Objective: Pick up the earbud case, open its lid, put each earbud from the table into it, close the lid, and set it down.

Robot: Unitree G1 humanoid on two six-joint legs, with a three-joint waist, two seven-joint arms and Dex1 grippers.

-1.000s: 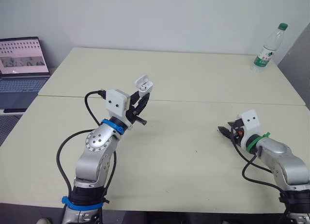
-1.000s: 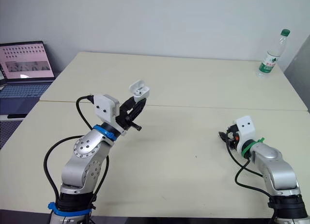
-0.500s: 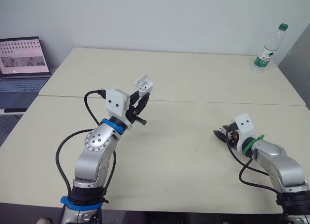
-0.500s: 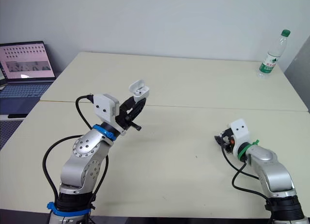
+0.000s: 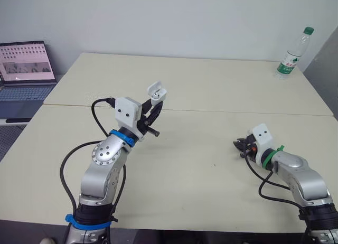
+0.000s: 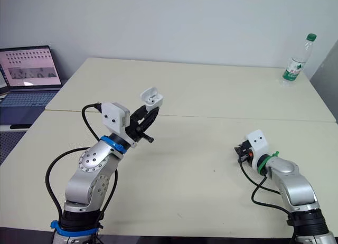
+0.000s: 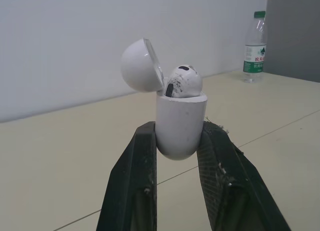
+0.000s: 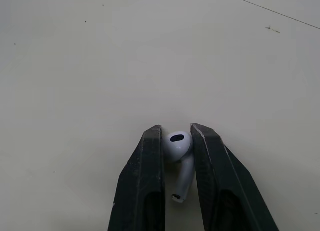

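Laptop (image 5: 26,69) is sitting off the table's (image 5: 211,80) far-left corner, not relevant. Left arm is standing with the elbow bent and the forearm raised, left gripper (image 5: 155,104) pointing up and away over the table's left half, fingers narrow and clamping the case (image 7: 180,118) upright by its lower body, clear of the surface. Lid (image 7: 141,66) is hanging open and tipped back, one bud (image 7: 183,81) is already sitting in the case. Right forearm is lying low near the table's front-right, right gripper (image 5: 238,145) pointing inward, fingers narrow and pinching the second bud (image 8: 179,146) by its head with the stem trailing back between them; can't tell whether it is off the surface yet. Bottle (image 5: 292,53) is standing at the far-right corner, well out of the way. My read: the step in hand is lifting this bud and carrying it to the case. To do it well I'd be lifting straight up without loosening the pinch, since the smooth head looks likely to squirt out, then rotating so the stem points down, approaching from the side away from the lid, and aiming for the free socket beside the seated bud while the left arm is holding the case steady.
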